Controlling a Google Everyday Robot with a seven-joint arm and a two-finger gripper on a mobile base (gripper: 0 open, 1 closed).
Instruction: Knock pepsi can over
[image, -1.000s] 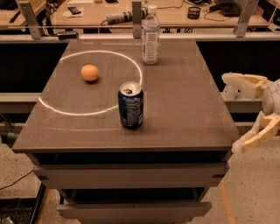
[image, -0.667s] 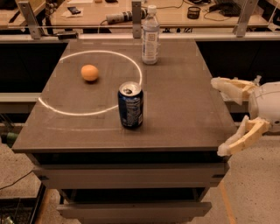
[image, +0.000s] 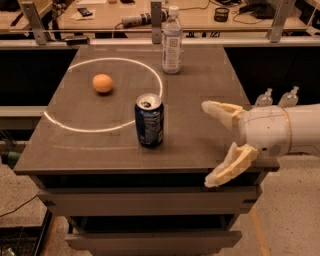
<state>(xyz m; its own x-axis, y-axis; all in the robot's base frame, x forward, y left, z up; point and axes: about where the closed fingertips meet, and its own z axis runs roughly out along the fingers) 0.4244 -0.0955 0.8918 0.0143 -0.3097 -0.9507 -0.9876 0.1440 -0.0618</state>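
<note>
Dark blue with a silver top, the pepsi can (image: 149, 121) stands upright near the front middle of the desk (image: 210, 75), at the near right edge of a white ring (image: 75, 128) marked on the top. To its right, at the desk's near right corner, the pale claw (image: 207, 145) has its two fingers spread wide, apart from the can. An orange (image: 102, 83) lies inside the ring, and a clear water bottle (image: 172, 40) stands at the far edge.

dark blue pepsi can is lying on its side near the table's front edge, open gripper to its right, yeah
No: the camera view shows the dark blue metal pepsi can standing upright. It is near the dark table's front edge, with the open white two-finger gripper to its right.
</note>
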